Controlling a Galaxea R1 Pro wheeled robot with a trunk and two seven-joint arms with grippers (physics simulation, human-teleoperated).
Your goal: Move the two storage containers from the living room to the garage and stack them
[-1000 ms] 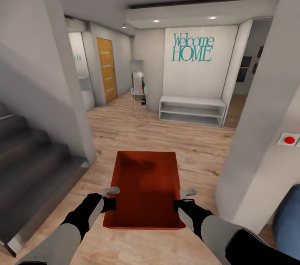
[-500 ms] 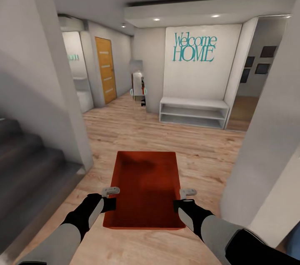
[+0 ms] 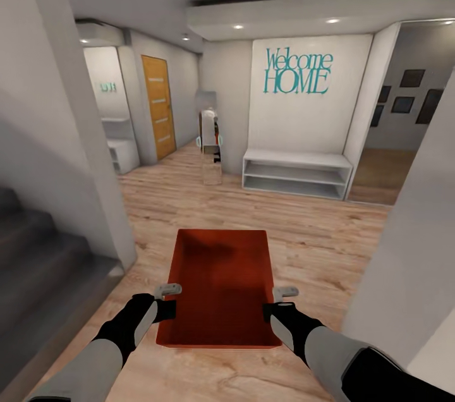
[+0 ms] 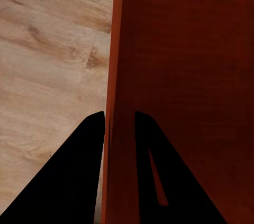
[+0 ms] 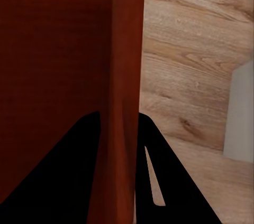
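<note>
Storage container (image 3: 221, 288), side walls between both arms' jaws.

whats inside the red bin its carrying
The storage container looks empty: its bare orange-red bottom shows in the head view, with both grippers, left and right, clamped on its side walls. The inside of the near wall is hidden from the camera.

My storage container (image 4: 180, 76) runs off the left wrist view at twelve and three o'clock, so its far end is unseen there. At nine o'clock in the head view the stairs (image 3: 38, 263) are cut off. The teal lettering (image 3: 108, 87) near ten o'clock is too blurred to read.
</note>
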